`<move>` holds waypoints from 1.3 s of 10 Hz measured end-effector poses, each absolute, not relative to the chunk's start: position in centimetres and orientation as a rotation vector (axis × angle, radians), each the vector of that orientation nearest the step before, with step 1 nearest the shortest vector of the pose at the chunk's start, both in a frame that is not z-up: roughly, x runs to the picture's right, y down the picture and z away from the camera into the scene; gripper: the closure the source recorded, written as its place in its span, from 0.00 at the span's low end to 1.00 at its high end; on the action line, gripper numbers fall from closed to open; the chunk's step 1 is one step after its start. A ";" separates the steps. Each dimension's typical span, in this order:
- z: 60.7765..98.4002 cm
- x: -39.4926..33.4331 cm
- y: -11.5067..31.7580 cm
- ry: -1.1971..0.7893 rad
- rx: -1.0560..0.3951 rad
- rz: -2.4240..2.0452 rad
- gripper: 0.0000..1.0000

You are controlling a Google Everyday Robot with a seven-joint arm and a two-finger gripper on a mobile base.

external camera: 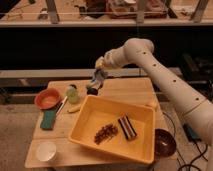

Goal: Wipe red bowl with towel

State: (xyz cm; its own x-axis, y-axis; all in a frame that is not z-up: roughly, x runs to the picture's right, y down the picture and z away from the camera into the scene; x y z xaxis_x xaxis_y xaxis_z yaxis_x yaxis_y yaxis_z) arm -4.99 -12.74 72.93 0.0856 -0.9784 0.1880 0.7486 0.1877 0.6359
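Hand (pixel 98 73) clamped on towel (pixel 96 81), over far counter (pixel 127 91); bowl (pixel 48 99) lies left and nearer.

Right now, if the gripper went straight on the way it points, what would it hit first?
Likely the red bowl on the table, left of the gripper, which points down-left. Depth is unclear.

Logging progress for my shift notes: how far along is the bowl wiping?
Done: the towel seems picked up, hanging from the gripper. In hand: the gripper hovers above the back of the table, right of the red bowl. Left: reach the bowl and wipe it; no contact yet.
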 end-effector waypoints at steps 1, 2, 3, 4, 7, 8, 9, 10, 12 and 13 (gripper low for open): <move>72.3 -7.5 -12.9 -0.669 0.462 -1.356 1.00; 71.9 -9.7 -13.0 -0.680 0.488 -1.364 1.00; 71.5 -12.4 -13.1 -0.692 0.516 -1.375 1.00; 71.1 -15.0 -13.2 -0.705 0.542 -1.387 1.00; 70.5 -21.7 -12.6 -0.760 0.587 -1.438 1.00; 70.5 -21.9 -12.6 -0.762 0.589 -1.441 1.00; 70.6 -21.7 -12.6 -0.760 0.588 -1.441 1.00; 70.6 -21.7 -12.6 -0.760 0.588 -1.441 1.00; 70.5 -21.9 -12.6 -0.756 0.587 -1.451 1.00; 70.9 -21.9 -12.6 -0.733 0.571 -1.471 1.00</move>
State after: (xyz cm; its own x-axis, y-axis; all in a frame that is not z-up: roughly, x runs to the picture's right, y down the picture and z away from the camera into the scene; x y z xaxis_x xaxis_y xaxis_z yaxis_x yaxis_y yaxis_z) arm -21.91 -12.59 70.85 -0.0426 -0.9949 0.0909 0.6715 0.0389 0.7400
